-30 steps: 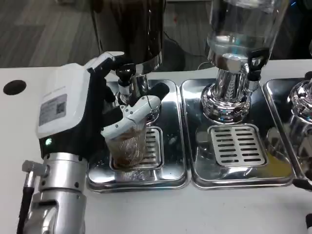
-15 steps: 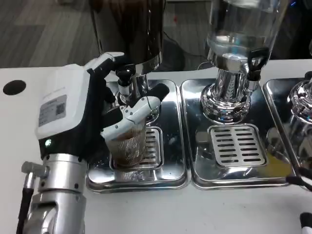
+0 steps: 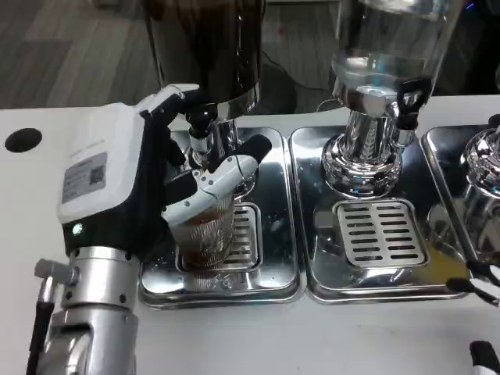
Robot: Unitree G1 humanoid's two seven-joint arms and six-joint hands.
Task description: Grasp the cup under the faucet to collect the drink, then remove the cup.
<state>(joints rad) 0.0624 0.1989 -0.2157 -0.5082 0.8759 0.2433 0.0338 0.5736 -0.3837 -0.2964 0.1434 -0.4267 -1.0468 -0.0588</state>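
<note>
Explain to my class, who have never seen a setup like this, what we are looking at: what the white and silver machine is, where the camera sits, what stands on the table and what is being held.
The camera sits on a humanoid robot's head or chest and looks down at a white table. The silver forearm with a white-backed left hand belongs to the robot. That hand is on a black faucet handle, above a ribbed clear plastic cup holding some brown drink. The cup stands on the slotted grate of a shiny steel drip tray, under the black-handled faucet of a dark drink dispenser. Beside it stands a clear-tank dispenser on its own steel tray. At the lower right edge, dark fingertips of the right hand peek in; whether they hold anything cannot be told.
</note>
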